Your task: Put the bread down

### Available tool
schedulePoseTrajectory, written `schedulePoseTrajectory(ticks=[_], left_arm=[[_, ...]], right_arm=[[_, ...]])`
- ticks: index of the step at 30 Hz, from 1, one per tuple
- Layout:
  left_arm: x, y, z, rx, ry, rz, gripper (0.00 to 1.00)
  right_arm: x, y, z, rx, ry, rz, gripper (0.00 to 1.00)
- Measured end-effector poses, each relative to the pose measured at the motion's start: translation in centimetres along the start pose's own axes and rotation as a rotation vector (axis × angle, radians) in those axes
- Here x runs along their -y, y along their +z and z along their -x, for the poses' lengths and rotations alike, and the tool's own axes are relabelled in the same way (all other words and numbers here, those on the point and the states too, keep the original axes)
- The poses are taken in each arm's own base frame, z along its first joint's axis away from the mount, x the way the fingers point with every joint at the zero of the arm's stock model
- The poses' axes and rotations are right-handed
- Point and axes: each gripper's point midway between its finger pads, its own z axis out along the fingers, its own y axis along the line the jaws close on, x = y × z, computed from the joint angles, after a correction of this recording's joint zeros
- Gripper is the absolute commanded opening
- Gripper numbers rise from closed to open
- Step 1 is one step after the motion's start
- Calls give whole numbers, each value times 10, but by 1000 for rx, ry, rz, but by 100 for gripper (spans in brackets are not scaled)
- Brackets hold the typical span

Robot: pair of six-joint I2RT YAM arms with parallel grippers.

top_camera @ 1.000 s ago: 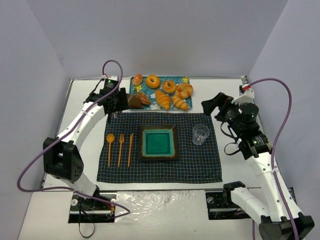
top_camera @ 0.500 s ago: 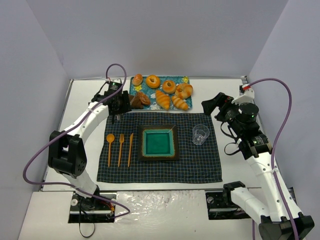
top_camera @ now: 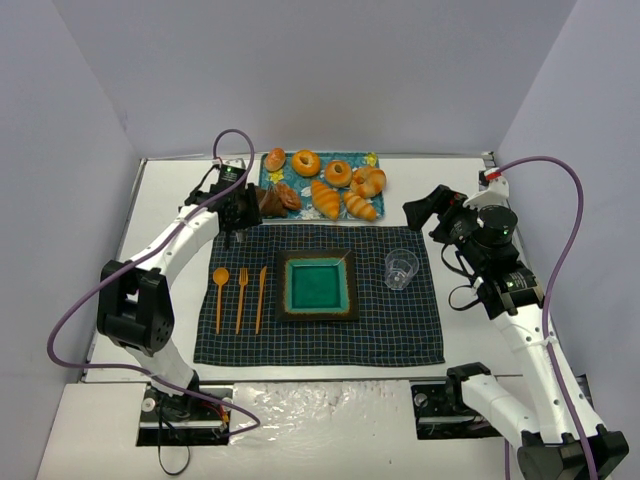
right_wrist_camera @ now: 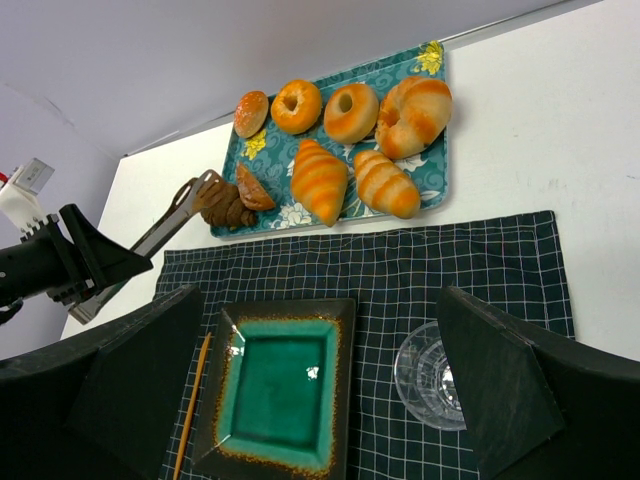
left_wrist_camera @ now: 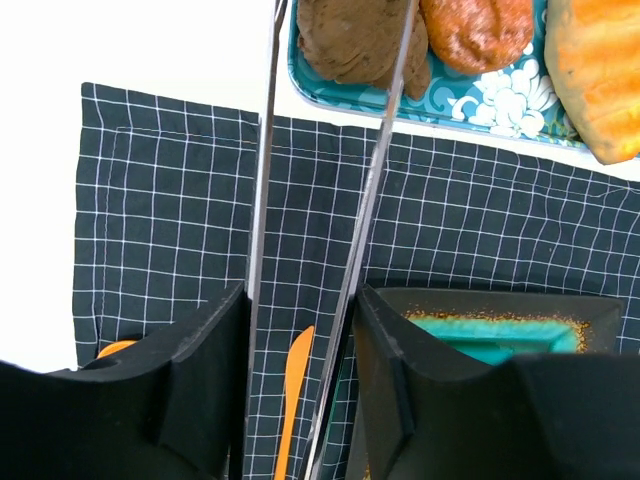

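Observation:
The bread (top_camera: 266, 201) is a dark chocolate-brown ridged pastry at the near left corner of the blue patterned tray (top_camera: 371, 160). It also shows in the left wrist view (left_wrist_camera: 350, 40) and the right wrist view (right_wrist_camera: 226, 207). My left gripper (top_camera: 233, 206) (left_wrist_camera: 300, 330) is shut on metal tongs (left_wrist_camera: 262, 200). The tong tips reach the bread; one arm passes its left side and the other lies across it. I cannot tell if they pinch it. My right gripper (top_camera: 425, 210) (right_wrist_camera: 315, 385) is open and empty above the mat's right side.
A dark checked placemat (top_camera: 400, 330) holds a teal plate with a brown rim (top_camera: 346, 256), a clear glass (top_camera: 401, 268), and an orange spoon (top_camera: 220, 280), fork and knife. The tray also carries a reddish-brown roll (top_camera: 288, 196), golden croissants (top_camera: 325, 199) and ring pastries (top_camera: 306, 161).

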Motion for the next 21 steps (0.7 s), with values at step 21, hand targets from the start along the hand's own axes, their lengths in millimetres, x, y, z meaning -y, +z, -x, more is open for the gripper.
schedulePoseTrajectory(ticks=[21], left_arm=[[22, -28, 19, 39, 34, -53, 8]], right_arm=[[2, 0, 0, 1, 0, -10, 100]])
